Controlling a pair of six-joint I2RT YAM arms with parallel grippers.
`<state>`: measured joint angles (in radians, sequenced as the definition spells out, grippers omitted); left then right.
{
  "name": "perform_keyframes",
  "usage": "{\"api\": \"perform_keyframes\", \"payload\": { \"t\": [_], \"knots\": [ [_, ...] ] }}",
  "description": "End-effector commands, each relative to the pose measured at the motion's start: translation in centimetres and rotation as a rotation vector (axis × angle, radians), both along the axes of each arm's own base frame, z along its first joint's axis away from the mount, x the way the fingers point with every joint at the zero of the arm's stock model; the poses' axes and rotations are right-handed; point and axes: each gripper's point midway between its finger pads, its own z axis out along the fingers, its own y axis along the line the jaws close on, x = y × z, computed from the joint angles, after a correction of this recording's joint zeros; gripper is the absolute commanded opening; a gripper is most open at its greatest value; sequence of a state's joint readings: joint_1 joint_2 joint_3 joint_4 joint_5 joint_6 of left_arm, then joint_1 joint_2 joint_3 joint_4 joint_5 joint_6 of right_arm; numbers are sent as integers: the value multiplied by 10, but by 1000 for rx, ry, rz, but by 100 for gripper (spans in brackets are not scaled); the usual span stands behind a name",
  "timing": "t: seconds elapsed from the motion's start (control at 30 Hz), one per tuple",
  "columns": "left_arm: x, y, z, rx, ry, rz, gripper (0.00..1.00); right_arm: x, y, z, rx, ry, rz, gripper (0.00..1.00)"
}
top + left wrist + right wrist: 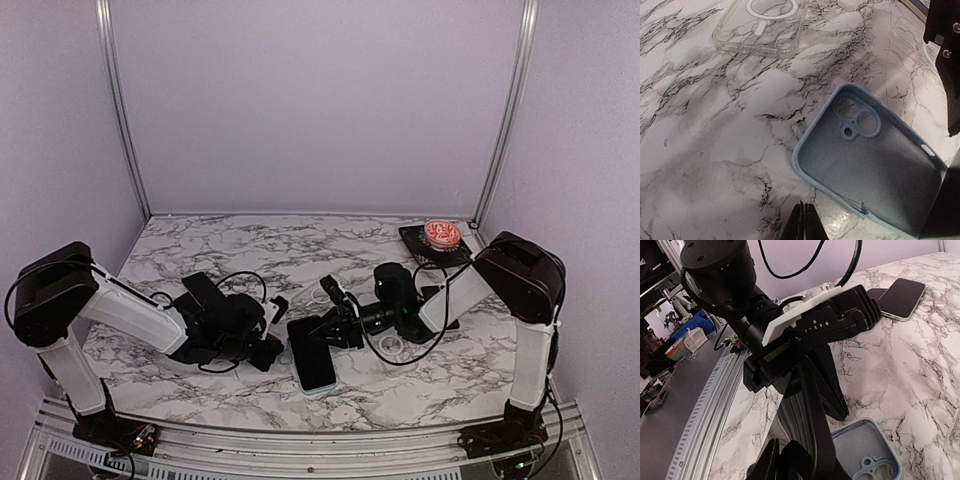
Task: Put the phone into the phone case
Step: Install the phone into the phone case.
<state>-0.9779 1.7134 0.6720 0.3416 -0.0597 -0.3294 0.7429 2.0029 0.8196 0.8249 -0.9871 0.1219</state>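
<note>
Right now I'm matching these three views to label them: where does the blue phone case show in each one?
Top external: blue phone case, low centre of the picture.
Left wrist: blue phone case, lower right, open side up, camera cutout toward the top.
Right wrist: blue phone case, bottom right corner, only its camera-cutout end showing.
Shared landmark: the marble tabletop beneath it in all three.

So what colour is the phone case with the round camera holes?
The phone case is pale greyish blue. The left wrist view shows it best.
</note>
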Motion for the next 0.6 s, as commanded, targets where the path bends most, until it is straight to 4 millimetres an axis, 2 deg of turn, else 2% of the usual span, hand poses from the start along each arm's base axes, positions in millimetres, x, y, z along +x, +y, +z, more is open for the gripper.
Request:
{"api": "perform_keyframes", "payload": {
  "t": [0.0,0.17,0.3,0.57],
  "knots": [
    [6,-1,-10,31,8,1,0,2,-13,-60,-168,21,-59,22],
    [15,2,-8,37,-11,28,0,5,-12,-65,-190,10,-61,25],
    [15,3,-7,35,-12,30,0,10,-10,-71,-226,-7,-67,31],
    [15,3,-7,36,-14,26,0,15,-11,-74,-270,-37,-68,34]
  ]
}}
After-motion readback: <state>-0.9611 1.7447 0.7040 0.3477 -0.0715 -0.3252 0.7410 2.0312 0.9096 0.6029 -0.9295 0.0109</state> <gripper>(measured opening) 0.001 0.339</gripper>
